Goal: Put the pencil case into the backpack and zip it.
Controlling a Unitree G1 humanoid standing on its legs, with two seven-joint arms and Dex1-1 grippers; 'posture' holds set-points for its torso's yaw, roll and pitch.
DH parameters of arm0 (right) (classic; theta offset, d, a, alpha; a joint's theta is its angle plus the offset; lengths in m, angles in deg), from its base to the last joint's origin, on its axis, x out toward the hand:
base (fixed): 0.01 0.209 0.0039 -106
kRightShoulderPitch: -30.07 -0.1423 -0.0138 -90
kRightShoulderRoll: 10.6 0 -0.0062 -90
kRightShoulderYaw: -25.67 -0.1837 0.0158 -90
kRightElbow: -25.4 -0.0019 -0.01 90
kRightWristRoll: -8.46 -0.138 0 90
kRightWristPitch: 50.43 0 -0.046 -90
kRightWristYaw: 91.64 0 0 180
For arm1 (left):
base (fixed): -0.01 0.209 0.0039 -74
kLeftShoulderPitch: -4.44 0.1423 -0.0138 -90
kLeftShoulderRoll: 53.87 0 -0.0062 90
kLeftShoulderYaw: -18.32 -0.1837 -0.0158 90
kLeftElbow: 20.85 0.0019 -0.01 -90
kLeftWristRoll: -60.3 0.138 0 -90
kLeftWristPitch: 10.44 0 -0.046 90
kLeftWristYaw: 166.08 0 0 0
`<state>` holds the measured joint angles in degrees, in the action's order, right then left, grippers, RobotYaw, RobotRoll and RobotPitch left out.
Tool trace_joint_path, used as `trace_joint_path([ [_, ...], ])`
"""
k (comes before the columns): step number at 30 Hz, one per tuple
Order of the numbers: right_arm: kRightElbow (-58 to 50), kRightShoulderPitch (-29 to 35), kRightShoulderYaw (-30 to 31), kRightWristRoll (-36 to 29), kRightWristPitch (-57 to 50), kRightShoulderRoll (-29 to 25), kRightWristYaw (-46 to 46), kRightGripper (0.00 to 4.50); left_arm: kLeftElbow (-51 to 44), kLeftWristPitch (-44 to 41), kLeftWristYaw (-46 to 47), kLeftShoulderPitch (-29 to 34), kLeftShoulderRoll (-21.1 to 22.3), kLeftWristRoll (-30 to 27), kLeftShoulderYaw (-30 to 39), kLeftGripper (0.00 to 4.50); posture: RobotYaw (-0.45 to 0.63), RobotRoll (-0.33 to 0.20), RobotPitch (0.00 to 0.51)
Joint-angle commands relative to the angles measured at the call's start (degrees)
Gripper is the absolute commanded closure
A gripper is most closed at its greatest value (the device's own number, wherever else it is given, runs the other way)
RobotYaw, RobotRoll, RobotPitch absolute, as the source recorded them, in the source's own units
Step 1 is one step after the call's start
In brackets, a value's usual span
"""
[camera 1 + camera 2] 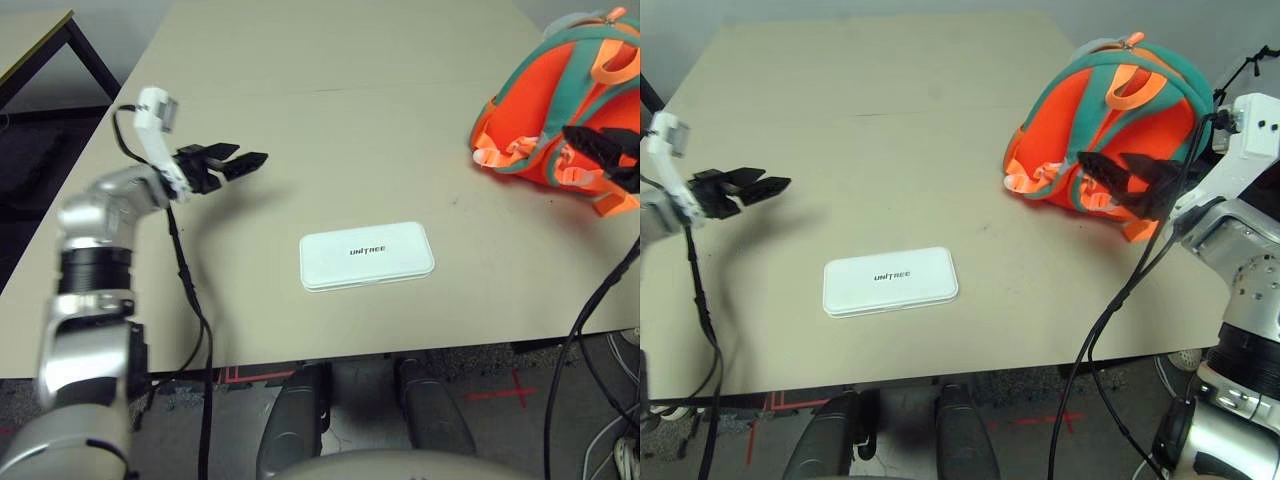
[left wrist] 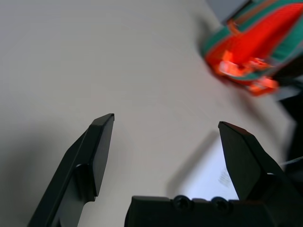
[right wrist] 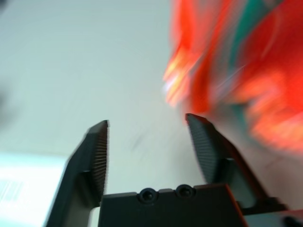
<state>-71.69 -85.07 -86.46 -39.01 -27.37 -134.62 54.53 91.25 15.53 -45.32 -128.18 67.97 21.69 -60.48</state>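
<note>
The white pencil case (image 1: 366, 255) with black lettering lies flat near the table's front edge, between my two arms. The orange and teal backpack (image 1: 1110, 110) rests at the right rear of the table, straps facing me. My left gripper (image 1: 245, 156) hovers open over bare table, to the left of the case and farther back, with nothing between its fingers (image 2: 102, 151). My right gripper (image 1: 1102, 175) stands open just in front of the backpack's near lower side. In the right wrist view only table shows between the fingers (image 3: 97, 156), with the backpack (image 3: 246, 71) beyond.
The beige table (image 1: 330, 110) has a seam running across its middle. A second table (image 1: 30, 40) stands off to the far left across a dark gap. Black cables (image 1: 1110, 320) hang from both wrists over the front edge.
</note>
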Motion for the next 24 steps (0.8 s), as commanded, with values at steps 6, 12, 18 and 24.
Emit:
trace_joint_path([
  [6,-4.1,1.5,13.2,4.4,-3.5,0.5,0.2,3.86,-3.6,-16.2,-1.3,9.7,-2.2,-4.8,-4.9,0.00,0.09,0.000,0.142],
  [12,-4.3,-1.4,20.8,8.9,-4.8,3.9,2.6,4.49,-3.4,-14.4,2.3,11.8,-7.8,-2.7,-7.3,0.00,0.07,0.000,0.161],
  [18,-4.9,-1.9,25.0,12.7,-3.9,6.4,3.6,4.49,0.8,-12.2,4.9,9.4,-11.8,-0.3,-8.6,0.00,0.06,0.000,0.173],
  [24,-4.6,-1.9,25.6,14.8,-4.1,7.4,3.4,4.49,2.7,-13.1,5.0,7.4,-14.5,0.1,-9.6,0.00,0.05,0.000,0.179],
])
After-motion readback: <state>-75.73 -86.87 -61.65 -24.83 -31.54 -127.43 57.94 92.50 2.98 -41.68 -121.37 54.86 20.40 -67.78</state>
